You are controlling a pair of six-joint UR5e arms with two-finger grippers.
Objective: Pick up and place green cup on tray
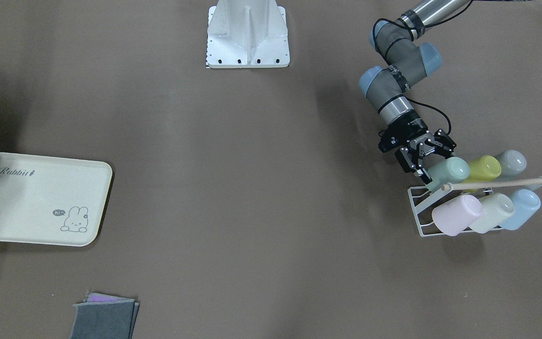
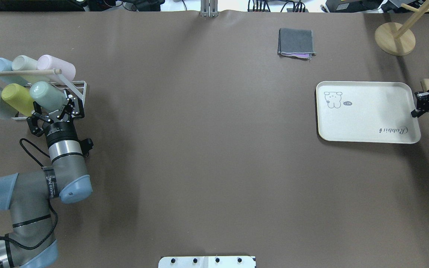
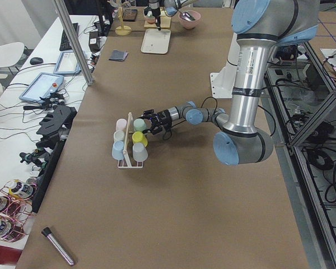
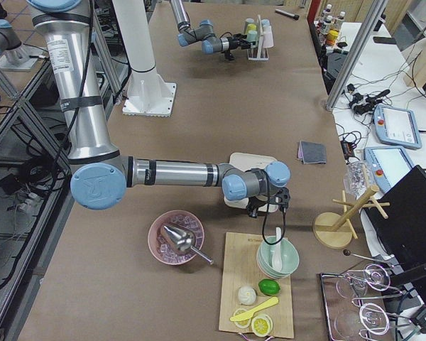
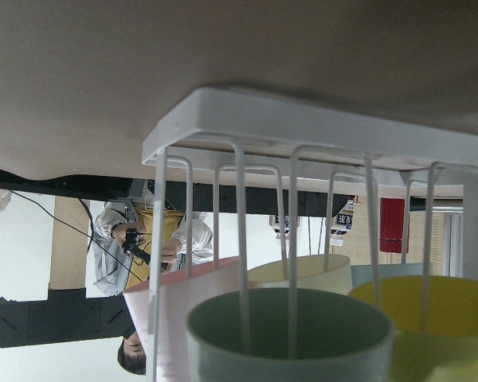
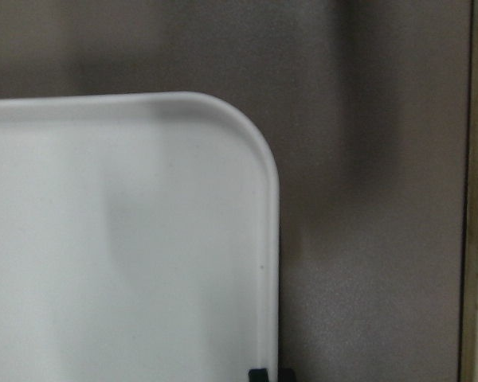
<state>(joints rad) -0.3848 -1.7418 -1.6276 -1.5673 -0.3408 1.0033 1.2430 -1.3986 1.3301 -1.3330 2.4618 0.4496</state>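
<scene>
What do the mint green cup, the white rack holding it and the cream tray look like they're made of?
Small mint-green cup: probably moulded plastic, satin; even colour, soft highlights. White rack: likely coated metal wire; thin bent rods. Cream rectangular tray: seemingly matte plastic; rounded moulded rim, printed rabbit.

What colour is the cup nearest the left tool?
That cup is pale mint green, best seen in the overhead exterior view.

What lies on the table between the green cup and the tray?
Past the wire rack holding the green cup, only bare table up to the tray, as the overhead view shows. The grey cloth lies off that line.
</scene>
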